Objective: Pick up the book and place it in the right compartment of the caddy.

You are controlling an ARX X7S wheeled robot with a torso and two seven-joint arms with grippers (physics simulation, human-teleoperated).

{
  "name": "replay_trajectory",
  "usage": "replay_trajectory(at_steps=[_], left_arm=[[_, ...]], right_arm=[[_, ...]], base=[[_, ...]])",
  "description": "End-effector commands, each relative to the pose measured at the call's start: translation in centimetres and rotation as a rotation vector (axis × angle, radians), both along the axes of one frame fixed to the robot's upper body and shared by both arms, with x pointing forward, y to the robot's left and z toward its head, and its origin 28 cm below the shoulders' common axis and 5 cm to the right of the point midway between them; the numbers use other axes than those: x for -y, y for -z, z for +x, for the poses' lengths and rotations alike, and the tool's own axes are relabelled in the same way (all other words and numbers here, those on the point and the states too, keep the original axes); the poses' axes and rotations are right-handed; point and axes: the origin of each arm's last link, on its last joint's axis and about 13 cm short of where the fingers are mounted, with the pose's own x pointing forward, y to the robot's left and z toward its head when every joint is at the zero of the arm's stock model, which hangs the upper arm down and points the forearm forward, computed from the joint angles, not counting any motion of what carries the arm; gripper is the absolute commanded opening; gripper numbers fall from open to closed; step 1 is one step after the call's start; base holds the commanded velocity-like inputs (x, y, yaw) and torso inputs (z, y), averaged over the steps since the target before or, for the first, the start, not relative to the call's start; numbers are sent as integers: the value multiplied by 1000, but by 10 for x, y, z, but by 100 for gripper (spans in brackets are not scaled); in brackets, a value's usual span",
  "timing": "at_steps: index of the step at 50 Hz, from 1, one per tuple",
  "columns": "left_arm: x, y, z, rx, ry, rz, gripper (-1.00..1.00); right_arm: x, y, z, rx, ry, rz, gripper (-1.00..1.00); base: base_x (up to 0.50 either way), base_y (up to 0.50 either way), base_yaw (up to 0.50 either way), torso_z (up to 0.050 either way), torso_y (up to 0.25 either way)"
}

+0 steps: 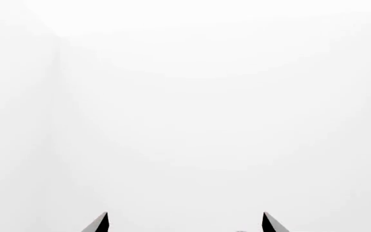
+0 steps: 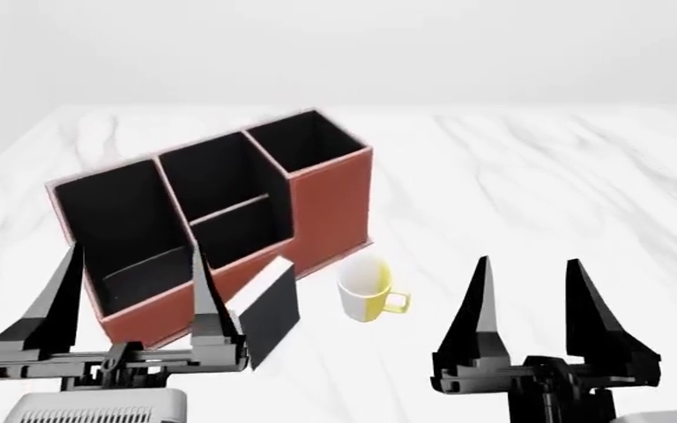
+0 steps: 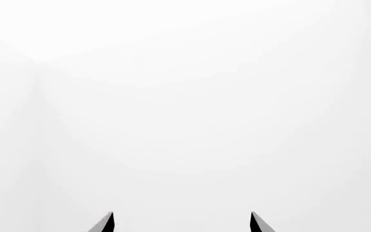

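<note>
A white marble table carries the caddy, book and mug.

book partly behind left hand

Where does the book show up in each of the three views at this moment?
Head view: the book stands lower centre-left, against the front of the caddy, just left of the mug.
Left wrist view: not in it; only the left gripper fingertips against blank white.
Right wrist view: not in it; only the right gripper fingertips against blank white.
Shared landmark: the open gripper fingertips, also seen in the head view; otherwise none.
</note>
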Motion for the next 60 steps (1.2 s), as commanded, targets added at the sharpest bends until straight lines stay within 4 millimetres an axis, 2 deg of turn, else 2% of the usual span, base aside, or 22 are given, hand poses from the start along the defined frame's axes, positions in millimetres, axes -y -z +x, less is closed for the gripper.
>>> replay_trajectory(at_steps=[1, 28, 33, 39, 41, 44, 50, 60], left_arm=[[-2, -2, -1, 28, -15, 12, 100], [0, 0, -2, 19, -6, 13, 100], [0, 0, 1, -196, 98, -57, 100], [-11, -1, 1, -334, 176, 27, 100], [-17, -5, -1, -429, 245, -46, 100], [-25, -11, -1, -448, 230, 18, 100], [-33, -25, -1, -526, 314, 6, 100], [-29, -33, -16, -662, 445, 15, 100]], right_arm=[[1, -1, -1, 23, 1, -18, 100], [-1, 3, -2, 28, 2, -39, 100], [-1, 4, -2, 28, 3, -46, 100], [0, 3, -3, 28, 4, -44, 100], [-1, 4, -3, 27, 3, -45, 100], [-2, 4, -4, 24, 0, -48, 100], [-1, 4, -4, 20, -1, -48, 100], [-2, 7, -4, 12, -5, -52, 100]], base=[[500, 0, 0, 0, 0], [458, 0, 0, 0, 1], [0, 0, 0, 0, 0], [0, 0, 0, 0, 0], [0, 0, 0, 0, 0], [0, 0, 0, 0, 0], [0, 0, 0, 0, 0], [0, 0, 0, 0, 0]])
